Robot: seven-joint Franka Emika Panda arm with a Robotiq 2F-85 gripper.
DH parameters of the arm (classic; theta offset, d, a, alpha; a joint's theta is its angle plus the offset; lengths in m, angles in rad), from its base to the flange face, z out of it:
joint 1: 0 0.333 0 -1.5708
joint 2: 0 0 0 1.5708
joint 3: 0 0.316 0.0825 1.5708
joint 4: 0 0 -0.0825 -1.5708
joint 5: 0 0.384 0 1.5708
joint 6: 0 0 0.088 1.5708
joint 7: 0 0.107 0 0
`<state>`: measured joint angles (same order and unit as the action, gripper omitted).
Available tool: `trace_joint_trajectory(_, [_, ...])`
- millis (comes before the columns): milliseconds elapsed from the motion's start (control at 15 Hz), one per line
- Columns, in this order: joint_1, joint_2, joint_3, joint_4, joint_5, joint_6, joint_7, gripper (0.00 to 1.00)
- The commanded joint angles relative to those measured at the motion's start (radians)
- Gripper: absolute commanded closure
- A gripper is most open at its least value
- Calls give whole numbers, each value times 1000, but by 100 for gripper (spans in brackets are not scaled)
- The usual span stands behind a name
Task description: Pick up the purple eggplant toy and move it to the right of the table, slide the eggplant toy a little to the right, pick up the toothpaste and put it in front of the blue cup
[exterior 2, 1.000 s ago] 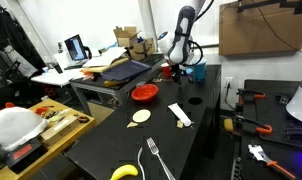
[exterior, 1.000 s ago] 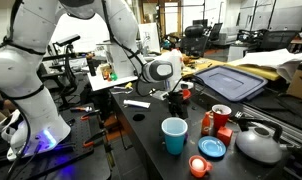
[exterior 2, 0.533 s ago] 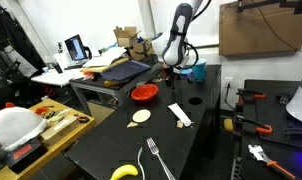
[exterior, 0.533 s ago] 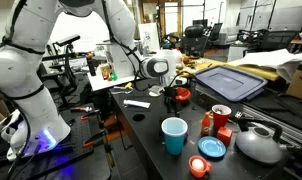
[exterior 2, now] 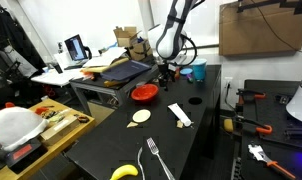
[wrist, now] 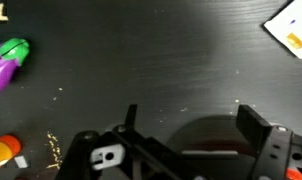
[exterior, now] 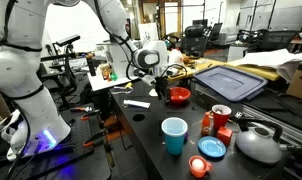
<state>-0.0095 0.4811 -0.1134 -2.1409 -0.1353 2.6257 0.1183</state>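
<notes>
Shows nearest, at lower centre of an exterior view, one blue cup (exterior: 174,135) upright on the table (exterior: 146,128), then one toothpaste (exterior: 137,103) lying flat left of centre, print too small to read, and one red bowl (exterior: 178,96) behind. Catches, in the wrist view, the gripper (wrist: 191,118) above the table, jaws spread wide and empty, with one purple eggplant toy (wrist: 9,65) at the left edge.

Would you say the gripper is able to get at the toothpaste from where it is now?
Probably yes: the open gripper hangs above the table, and the toothpaste lies flat there with bare surface around it.
</notes>
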Motion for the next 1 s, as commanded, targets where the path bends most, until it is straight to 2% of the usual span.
trace_joint_trajectory(0, [-13, -107, 77, -94, 91, -29, -43, 0])
trace_joint_trajectory(400, [53, -132, 142, -135, 161, -44, 24, 0])
trace_joint_trajectory(933, [150, -135, 130, -203, 201, -34, 287, 0])
